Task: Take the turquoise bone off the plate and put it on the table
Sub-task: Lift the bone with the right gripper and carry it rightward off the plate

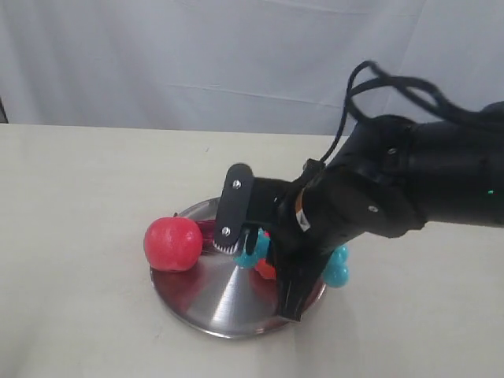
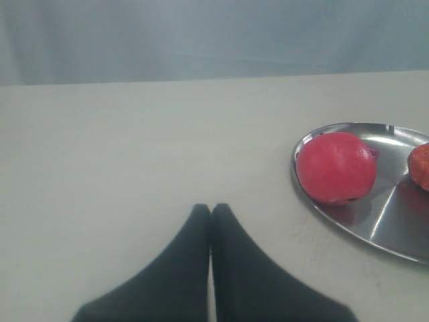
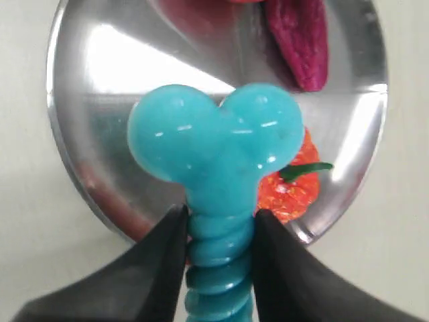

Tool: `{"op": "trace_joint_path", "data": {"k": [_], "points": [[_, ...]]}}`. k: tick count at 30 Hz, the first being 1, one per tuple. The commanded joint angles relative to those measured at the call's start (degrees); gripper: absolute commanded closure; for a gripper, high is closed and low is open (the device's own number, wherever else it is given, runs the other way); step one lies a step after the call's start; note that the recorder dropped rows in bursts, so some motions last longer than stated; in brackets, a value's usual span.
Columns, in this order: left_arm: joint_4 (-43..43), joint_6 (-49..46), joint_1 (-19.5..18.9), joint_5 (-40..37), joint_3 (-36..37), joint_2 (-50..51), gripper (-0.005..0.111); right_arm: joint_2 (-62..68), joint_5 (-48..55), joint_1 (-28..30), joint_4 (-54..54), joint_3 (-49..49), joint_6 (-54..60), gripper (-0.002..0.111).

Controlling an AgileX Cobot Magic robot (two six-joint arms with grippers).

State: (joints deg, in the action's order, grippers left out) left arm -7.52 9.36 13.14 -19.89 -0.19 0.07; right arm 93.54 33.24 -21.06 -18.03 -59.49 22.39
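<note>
The turquoise bone (image 3: 216, 154) is pinched in the right gripper (image 3: 220, 218). Its jaws are narrowed onto the ribbed shaft just behind one knobbed end, and the shaft runs back between them toward the wrist camera, so the toy lies lengthwise in the grip. The knob juts out over the plate (image 3: 87, 134); in the exterior view a second turquoise knob shows past the arm near the plate's right rim. I cannot tell whether the toy is clear of the steel. It looks glossy and rubbery, so I judge it light, somewhat springy and in no danger of breaking. The smooth knobs would be slippery to pinch, whereas the ribs give the jaws ridges to bite on, which makes the shaft the sensible place to hold. A rubber toy may bounce or roll, so a low, gentle release onto the counter (image 1: 79, 181) seems wise. An orange-red toy (image 3: 291, 191) lies on the plate close beside the bone, a purple piece (image 3: 301, 40) lies farther in, and a round red fruit (image 1: 172, 243) sits at the plate's left rim. The left gripper (image 2: 211, 215) hangs over bare counter beside the plate, jaws pressed together on nothing.
</note>
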Motion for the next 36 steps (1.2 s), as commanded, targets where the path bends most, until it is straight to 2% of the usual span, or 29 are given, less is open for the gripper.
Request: {"op": "trace_joint_path", "data": {"k": [1, 6, 7, 11, 16, 20, 30, 36], "points": [[-0.02, -0.01, 0.16, 0.04, 0.19, -0.07, 0.107, -7.55, 2.49, 0.26, -0.31, -0.10, -13.32, 0.109], [-0.02, 0.12, 0.16, 0.04, 0.19, -0.07, 0.107, -11.41, 5.07, 0.49, -5.93, -0.10, -30.45, 0.109], [-0.02, 0.12, 0.16, 0.04, 0.19, -0.07, 0.107, -12.18, 6.84, 1.34, -7.66, -0.10, -36.09, 0.109], [-0.02, 0.12, 0.16, 0.04, 0.19, -0.07, 0.107, -13.34, 13.79, 7.32, -7.56, -0.10, -44.72, 0.109], [-0.02, 0.12, 0.16, 0.04, 0.19, -0.07, 0.107, -13.45, 15.94, 15.90, -3.76, -0.10, -46.56, 0.109], [-0.02, 0.12, 0.16, 0.04, 0.19, -0.07, 0.107, -13.45, 16.08, 18.01, -2.99, -0.10, -46.56, 0.109], [-0.02, -0.11, 0.16, 0.04, 0.19, -0.07, 0.107, -13.10, 12.32, 18.28, -3.54, -0.10, -49.79, 0.109], [-0.02, -0.11, 0.16, 0.04, 0.19, -0.07, 0.107, -8.15, 11.19, 18.28, -5.21, 0.01, -52.02, 0.109]]}}
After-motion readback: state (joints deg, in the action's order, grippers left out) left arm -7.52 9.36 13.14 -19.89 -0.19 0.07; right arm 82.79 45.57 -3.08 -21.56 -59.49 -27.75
